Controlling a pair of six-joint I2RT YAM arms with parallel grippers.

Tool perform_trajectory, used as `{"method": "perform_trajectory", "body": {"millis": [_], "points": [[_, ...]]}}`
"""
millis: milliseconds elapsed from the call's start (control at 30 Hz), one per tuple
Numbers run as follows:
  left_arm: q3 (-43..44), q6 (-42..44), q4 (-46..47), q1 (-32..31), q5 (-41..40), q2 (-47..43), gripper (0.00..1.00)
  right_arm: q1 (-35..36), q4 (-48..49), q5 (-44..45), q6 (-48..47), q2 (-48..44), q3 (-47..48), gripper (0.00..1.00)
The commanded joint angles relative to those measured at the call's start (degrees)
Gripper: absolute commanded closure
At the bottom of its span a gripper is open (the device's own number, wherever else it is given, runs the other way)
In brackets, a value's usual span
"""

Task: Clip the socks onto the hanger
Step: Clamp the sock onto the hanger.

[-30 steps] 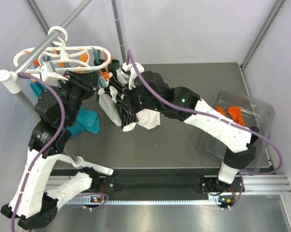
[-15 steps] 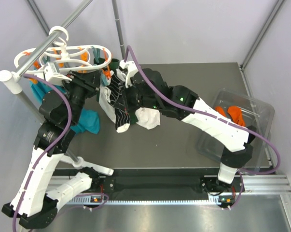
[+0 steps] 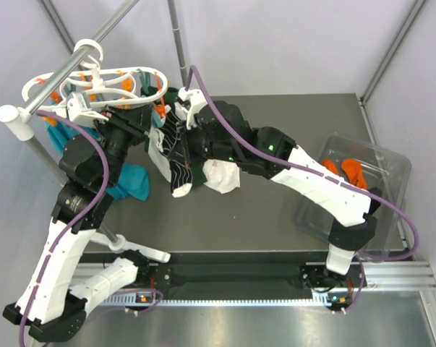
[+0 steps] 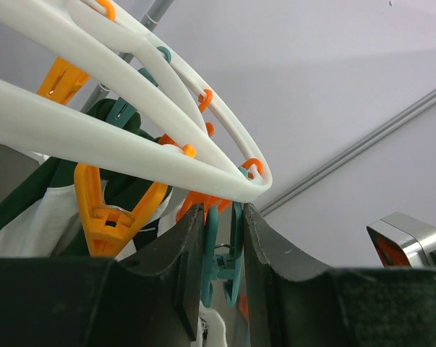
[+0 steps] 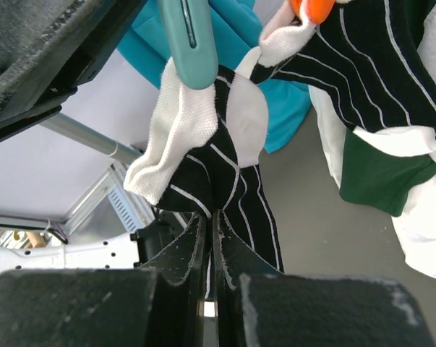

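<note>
Left gripper [image 4: 221, 249]: jaws drawn in on the handles of a teal peg [image 4: 219, 264], pinching it. The peg hangs from the nearer tip of the hanger [image 3: 120, 78], a white plastic oval ring with curved cross-bars and orange pegs [image 4: 109, 210] dangling beneath it. The hanger's hook sits on the grey rail [image 3: 58, 76] at the far left of the counter [image 3: 275, 210].

Right gripper [image 5: 212, 228]: fingers pressed together on the dark body of a striped sock [image 5: 221, 181], gripping a fold of fabric just below the cuff. The sock rises from the gripper toward the hanger. In the right wrist view the lower end of the teal peg lies over the sock's white cuff; whether it bites the cloth cannot be told.

Striped sock: dark, thin white stripes, white ribbed cuff and a white heel patch. From above, it hangs down between the two grippers, toe end white.

Second striped sock [image 5: 377, 65]: same pattern, to the right of the first, top edge under an orange peg.

Behind the socks hang a teal cloth [image 5: 257, 50] and a green-and-white cloth [image 5: 377, 173].

Orange socks [image 3: 351, 172]: lying in a clear bin [image 3: 391, 163] at the right of the counter, well apart from the hanger.
</note>
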Motion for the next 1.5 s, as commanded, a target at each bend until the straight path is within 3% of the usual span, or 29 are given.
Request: {"method": "perform_trajectory", "body": {"millis": [0, 1467], "points": [[-0.6, 1.3, 1.4, 0.0, 2.4, -0.8, 1.00, -0.8, 1.9, -0.5, 0.8, 0.9, 2.4, 1.00], [-3.2, 4.6, 3.1, 0.0, 3.6, -0.3, 1.00, -2.5, 4.2, -1.1, 2.4, 2.9, 7.4, 1.00]]}}
